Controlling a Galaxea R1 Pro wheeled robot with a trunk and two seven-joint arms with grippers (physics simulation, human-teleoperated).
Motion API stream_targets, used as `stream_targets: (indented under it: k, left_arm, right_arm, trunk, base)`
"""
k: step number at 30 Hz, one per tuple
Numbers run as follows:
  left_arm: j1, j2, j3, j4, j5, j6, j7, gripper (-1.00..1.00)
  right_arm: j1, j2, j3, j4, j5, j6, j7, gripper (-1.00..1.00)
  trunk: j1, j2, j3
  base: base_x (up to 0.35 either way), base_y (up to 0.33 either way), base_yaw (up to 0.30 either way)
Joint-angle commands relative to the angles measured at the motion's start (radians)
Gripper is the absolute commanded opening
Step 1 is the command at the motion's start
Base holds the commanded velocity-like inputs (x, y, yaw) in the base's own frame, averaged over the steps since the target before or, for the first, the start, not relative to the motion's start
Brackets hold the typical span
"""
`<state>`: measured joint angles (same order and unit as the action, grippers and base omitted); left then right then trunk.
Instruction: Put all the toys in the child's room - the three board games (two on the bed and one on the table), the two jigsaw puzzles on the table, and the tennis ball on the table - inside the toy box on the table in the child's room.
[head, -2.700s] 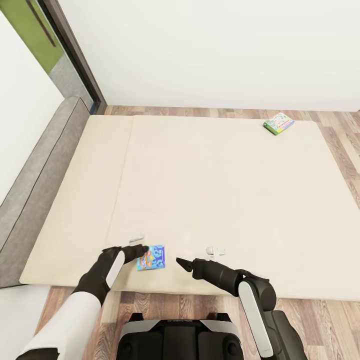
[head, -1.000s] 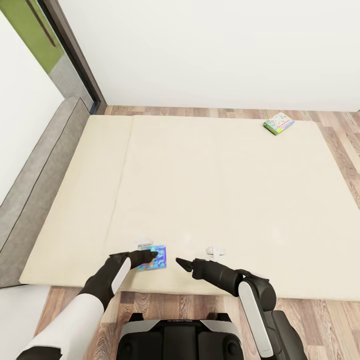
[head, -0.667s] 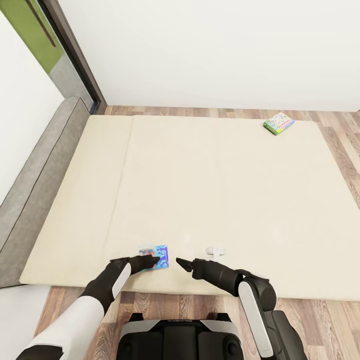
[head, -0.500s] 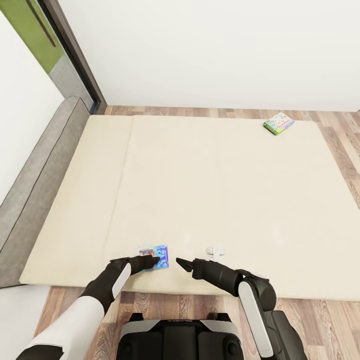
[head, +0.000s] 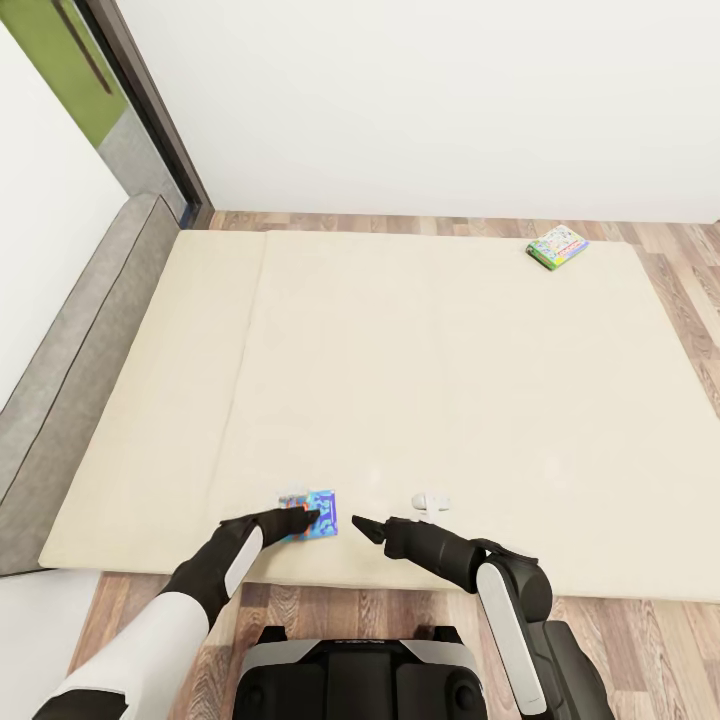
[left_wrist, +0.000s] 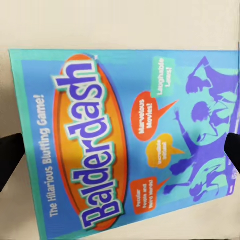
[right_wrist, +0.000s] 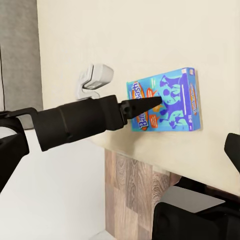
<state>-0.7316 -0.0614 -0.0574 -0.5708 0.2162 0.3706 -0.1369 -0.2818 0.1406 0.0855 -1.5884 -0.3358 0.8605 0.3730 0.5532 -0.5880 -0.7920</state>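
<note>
The flat blue-purple rectangular board game box with the orange "Balderdash" oval (head: 312, 514) is seen lying face up on the wide beige mattress of the bed (head: 420, 380), close to the near edge, with its long axis judged to run roughly along that edge. The left end effector (head: 303, 517) is positioned directly over the box, its fingers spread wide either side of the cover in the left wrist view and nothing gripped. The box (left_wrist: 125, 145) is judged light, stiff and smooth-faced, so a pinch across its short width at the thin edges would be suitable; the soft mattress is likely to give slightly under pressure. The right end effector (head: 358, 524) is held just beside the box, released and carrying nothing. A 2nd flat green-edged board game box (head: 557, 245) lies at the far right corner of the bed.
</note>
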Motion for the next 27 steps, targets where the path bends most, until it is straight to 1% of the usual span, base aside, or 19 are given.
stream_targets:
  k: [1, 6, 14, 27]
  left_arm:
    - [0.000, 0.000, -0.001, -0.001, 0.008, 0.002, 0.001, 1.00]
    - [0.000, 0.000, -0.001, -0.002, 0.009, -0.008, 0.000, 1.00]
    - [0.000, -0.008, -0.003, -0.003, 0.008, -0.011, 0.002, 1.00]
    - [0.000, -0.009, -0.002, -0.004, 0.008, -0.012, 0.002, 1.00]
  right_arm:
    - [0.000, 0.001, -0.001, -0.001, 0.003, 0.005, 0.004, 1.00]
    - [0.000, 0.001, -0.001, -0.001, 0.003, 0.005, 0.004, 1.00]
    - [0.000, 0.001, -0.001, -0.001, 0.003, 0.005, 0.004, 1.00]
    - [0.001, 0.001, -0.001, -0.001, 0.003, 0.005, 0.004, 1.00]
  trunk:
    - [0.000, -0.001, -0.001]
    - [0.000, -0.001, -0.001]
    - [0.000, -0.001, -0.001]
    - [0.000, -0.001, -0.003]
  base:
    - [0.000, 0.000, 0.000]
    - [0.000, 0.000, 0.000]
    - [0.000, 0.000, 0.000]
    - [0.000, 0.000, 0.000]
